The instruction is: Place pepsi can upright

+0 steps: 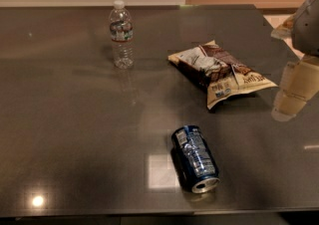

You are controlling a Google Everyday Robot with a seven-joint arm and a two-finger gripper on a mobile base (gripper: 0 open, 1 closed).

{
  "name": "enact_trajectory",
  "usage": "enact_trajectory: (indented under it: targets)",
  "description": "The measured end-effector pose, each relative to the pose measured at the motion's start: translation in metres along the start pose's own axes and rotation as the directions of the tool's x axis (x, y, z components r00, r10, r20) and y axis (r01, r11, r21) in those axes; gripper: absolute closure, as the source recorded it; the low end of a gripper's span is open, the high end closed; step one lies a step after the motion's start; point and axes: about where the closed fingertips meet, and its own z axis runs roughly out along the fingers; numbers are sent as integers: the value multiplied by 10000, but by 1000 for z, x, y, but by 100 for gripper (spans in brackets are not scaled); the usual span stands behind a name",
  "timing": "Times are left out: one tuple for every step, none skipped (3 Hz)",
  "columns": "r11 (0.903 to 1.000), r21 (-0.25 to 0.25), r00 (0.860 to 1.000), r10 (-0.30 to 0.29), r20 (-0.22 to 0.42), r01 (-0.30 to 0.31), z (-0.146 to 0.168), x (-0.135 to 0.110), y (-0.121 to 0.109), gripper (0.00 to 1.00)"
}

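The pepsi can (pixel 195 158) is dark blue with a silver end. It lies on its side on the dark grey table (pixel 75 119), near the front edge and a little right of the middle. Its silver end faces the front. My gripper (pixel 295 92) is at the right edge of the view, cream-coloured under a grey arm part. It hangs above the table to the right of and behind the can, well apart from it. It holds nothing that I can see.
A clear plastic water bottle (pixel 121 32) with a white cap stands upright at the back left. A crumpled snack bag lies behind the can, between it and the back edge. The table's front edge (pixel 149 215) runs close to the can.
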Motion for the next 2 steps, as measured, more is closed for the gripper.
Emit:
enact_trajectory:
  targets:
    - [10000, 2, 10000, -1, 1, 1, 0, 0, 0, 0]
    - [9984, -118, 9981, -540, 287, 544, -4, -7, 3, 0]
